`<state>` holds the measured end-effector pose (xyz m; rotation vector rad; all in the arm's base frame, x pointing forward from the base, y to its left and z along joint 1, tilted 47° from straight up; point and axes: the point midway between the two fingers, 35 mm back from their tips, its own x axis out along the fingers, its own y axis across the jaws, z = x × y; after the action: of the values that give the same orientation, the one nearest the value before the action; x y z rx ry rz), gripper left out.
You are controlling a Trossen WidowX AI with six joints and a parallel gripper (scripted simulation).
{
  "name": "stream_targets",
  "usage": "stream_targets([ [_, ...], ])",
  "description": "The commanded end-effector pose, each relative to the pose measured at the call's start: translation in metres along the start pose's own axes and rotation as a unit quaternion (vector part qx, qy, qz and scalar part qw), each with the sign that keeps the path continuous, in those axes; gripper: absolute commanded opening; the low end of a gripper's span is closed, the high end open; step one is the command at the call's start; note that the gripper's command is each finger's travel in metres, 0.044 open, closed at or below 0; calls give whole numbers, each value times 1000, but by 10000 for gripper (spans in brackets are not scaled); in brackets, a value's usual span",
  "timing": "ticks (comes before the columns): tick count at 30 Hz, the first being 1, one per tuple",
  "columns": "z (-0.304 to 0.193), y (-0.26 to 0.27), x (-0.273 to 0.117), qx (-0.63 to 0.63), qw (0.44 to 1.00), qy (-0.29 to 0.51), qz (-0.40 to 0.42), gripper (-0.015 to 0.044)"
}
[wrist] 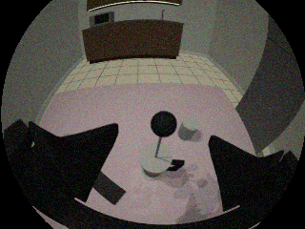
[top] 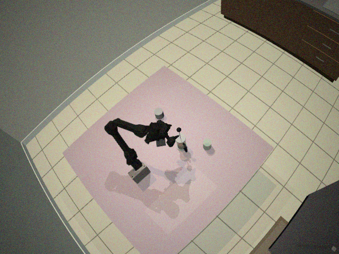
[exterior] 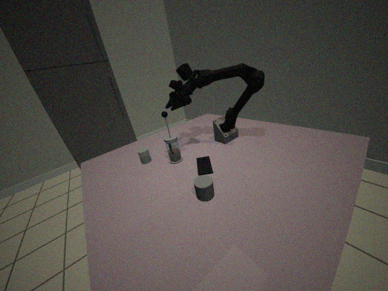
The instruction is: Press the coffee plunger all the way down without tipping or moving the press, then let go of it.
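From the top view the arm hides most of the flat black card (top: 160,142). The hand's fingertips show as two distinct dark shapes on the wrist view.

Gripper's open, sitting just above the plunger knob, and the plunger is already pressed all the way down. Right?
Not quite. The plunger knob stands high on its rod above the press, so it is not pressed yet; the exterior view shows this. The rest holds: the gripper is open and sits just above the knob, with nothing between its fingers.
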<state>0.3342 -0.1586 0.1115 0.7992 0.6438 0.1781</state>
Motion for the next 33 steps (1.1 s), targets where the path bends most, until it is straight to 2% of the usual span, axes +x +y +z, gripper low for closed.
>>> stream_targets([
  [1, -2, 0, 0, -3, 1000, -6, -3, 440],
  [29, -1, 1, 39, -4, 1000, -7, -1, 440],
  [33, -1, 1, 39, -4, 1000, -7, -1, 335],
])
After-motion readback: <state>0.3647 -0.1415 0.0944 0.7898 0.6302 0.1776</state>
